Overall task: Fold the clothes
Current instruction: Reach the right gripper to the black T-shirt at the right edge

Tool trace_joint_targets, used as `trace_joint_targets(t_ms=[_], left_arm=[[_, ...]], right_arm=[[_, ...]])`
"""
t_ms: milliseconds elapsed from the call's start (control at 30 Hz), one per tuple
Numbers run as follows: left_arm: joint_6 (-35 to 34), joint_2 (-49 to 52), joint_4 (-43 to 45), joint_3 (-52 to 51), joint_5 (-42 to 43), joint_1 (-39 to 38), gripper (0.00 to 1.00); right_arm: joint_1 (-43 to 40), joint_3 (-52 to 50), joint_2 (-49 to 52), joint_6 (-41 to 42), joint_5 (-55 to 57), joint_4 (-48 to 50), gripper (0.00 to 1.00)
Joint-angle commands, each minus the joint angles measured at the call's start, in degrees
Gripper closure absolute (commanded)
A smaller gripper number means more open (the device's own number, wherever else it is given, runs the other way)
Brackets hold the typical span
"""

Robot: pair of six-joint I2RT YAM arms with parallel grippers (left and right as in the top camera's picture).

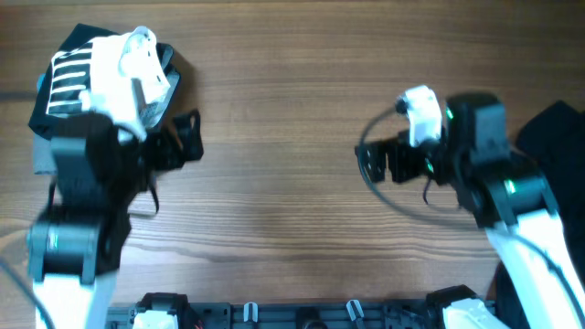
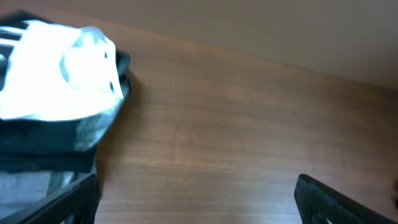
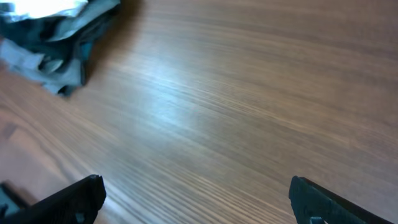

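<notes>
Folding looks unstarted: your shirt (image 1: 559, 137) sits untouched at the right edge. Left gripper (image 1: 189, 137) and right gripper (image 1: 370, 163) are both spread wide, empty.

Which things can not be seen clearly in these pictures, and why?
1. black T-shirt, overhead: cut off by the right edge, partly behind the right arm; shape unclear.
2. garment pile, overhead: partly hidden by the left arm.
3. Its white top, left wrist: glare and blur hide detail.
4. Right wrist: pile cut by the top-left corner.
</notes>
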Motion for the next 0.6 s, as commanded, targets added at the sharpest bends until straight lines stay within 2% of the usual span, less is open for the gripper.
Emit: trace_joint_targets(t_ms=[0, 33, 133, 267, 433, 567], left_arm=[[0.2, 6.6, -1.1, 3.8, 4.9, -0.2, 0.0], [0.3, 8.0, -1.3, 3.8, 8.0, -0.2, 0.0], [0.3, 10.0, -2.4, 3.8, 11.8, -0.2, 0.0], [0.3, 10.4, -5.5, 3.8, 11.8, -0.2, 0.0], [0.3, 10.4, -6.2, 3.8, 11.7, -0.2, 0.0], [0.3, 10.4, -6.2, 3.8, 11.7, -0.2, 0.0]], right_arm=[[-4.2, 3.3, 7.8, 13.6, 14.5, 0.6, 0.0], [-8.1, 3.3, 10.8, 18.2, 19.3, 1.8, 0.0], [-19.7, 3.2, 18.6, 24.4, 23.5, 5.9, 0.04], [-32.1, 3.2, 28.9, 25.4, 22.1, 10.9, 0.12], [-37.4, 3.2, 37.5, 25.8, 28.0, 14.5, 0.15], [-39.6, 3.2, 43.2, 26.9, 30.2, 15.0, 0.24]])
